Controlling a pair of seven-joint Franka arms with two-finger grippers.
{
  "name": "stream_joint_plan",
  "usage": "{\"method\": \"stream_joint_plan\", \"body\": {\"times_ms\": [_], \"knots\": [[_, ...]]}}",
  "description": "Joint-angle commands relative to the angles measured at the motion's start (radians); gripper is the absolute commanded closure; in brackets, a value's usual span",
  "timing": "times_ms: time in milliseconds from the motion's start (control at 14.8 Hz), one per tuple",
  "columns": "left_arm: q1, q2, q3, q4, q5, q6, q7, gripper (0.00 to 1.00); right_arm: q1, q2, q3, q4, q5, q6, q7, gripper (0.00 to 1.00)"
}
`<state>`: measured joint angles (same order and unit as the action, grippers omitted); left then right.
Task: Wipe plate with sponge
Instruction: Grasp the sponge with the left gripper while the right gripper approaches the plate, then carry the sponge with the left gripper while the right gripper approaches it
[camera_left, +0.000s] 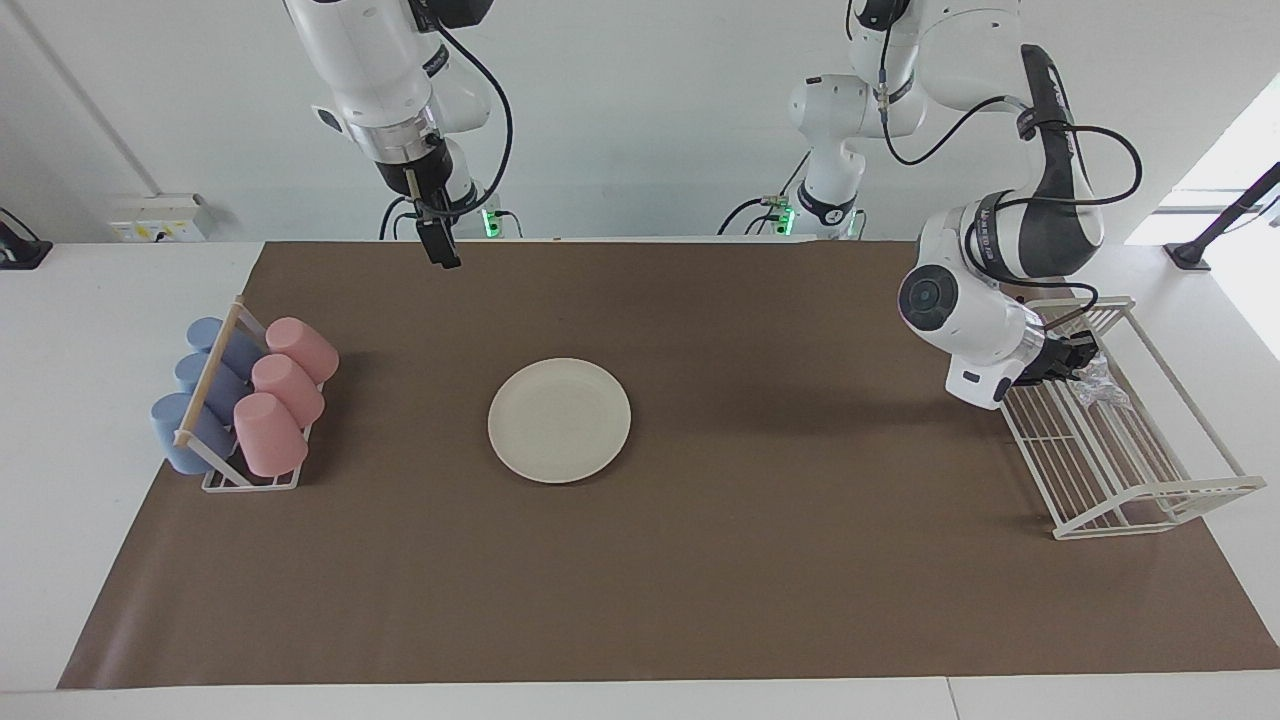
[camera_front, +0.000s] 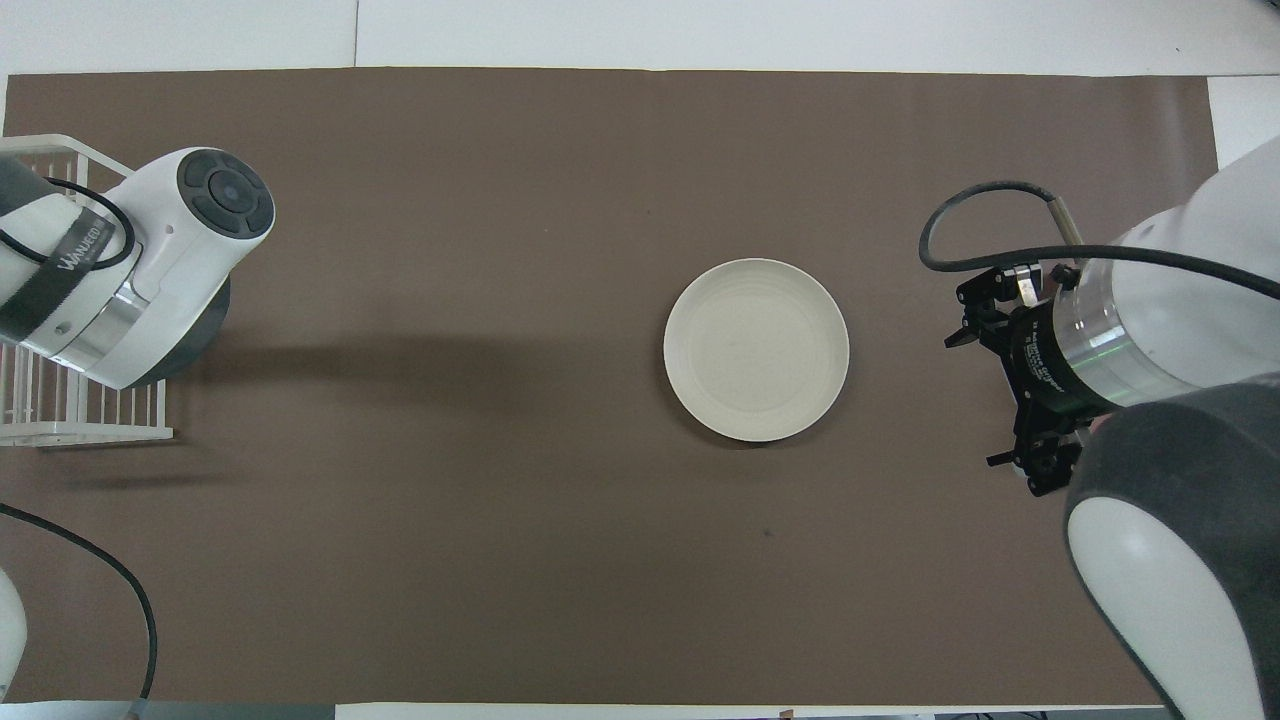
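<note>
Lying in a rack (camera_left: 250, 480) at the right arm's end of the counter (camera_left: 100, 300) are blue and pink cups (camera_left: 268, 433), mouths down the slope. The right tool (camera_left: 441, 253) hangs over the mat (camera_left: 760, 560), waiting; it is open. The plate (camera_left: 559, 420) sits flat mid-mat, nothing on it. The left tool (camera_left: 1082, 362) is clamped on the sponge (camera_left: 1100, 382) inside the wire rack (camera_left: 1130, 470).
</note>
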<state>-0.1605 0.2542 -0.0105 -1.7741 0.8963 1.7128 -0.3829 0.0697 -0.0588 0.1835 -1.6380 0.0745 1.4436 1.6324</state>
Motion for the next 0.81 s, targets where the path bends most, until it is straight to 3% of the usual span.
{"method": "stream_joint_plan", "body": {"times_ms": [0, 203, 338, 608, 743], "knots": [[0.006, -0.023, -0.005, 0.155, -0.225, -0.124, 0.053, 1.00, 0.044, -0.026, 0.004, -0.025, 0.011, 0.006, 0.073, 0.00], [0.002, -0.018, -0.005, 0.304, -0.490, -0.286, 0.053, 1.00, 0.094, -0.026, 0.007, -0.023, 0.022, 0.009, 0.096, 0.00], [0.016, -0.044, 0.012, 0.353, -0.749, -0.334, 0.045, 1.00, 0.096, -0.026, 0.010, -0.023, 0.051, 0.018, 0.104, 0.00], [0.133, -0.098, 0.017, 0.334, -1.207, -0.340, 0.033, 1.00, 0.160, -0.029, 0.022, -0.032, 0.088, 0.125, 0.266, 0.00], [0.156, -0.148, 0.015, 0.227, -1.383, -0.326, 0.042, 1.00, 0.177, -0.036, 0.024, -0.048, 0.087, 0.165, 0.331, 0.00]]}}
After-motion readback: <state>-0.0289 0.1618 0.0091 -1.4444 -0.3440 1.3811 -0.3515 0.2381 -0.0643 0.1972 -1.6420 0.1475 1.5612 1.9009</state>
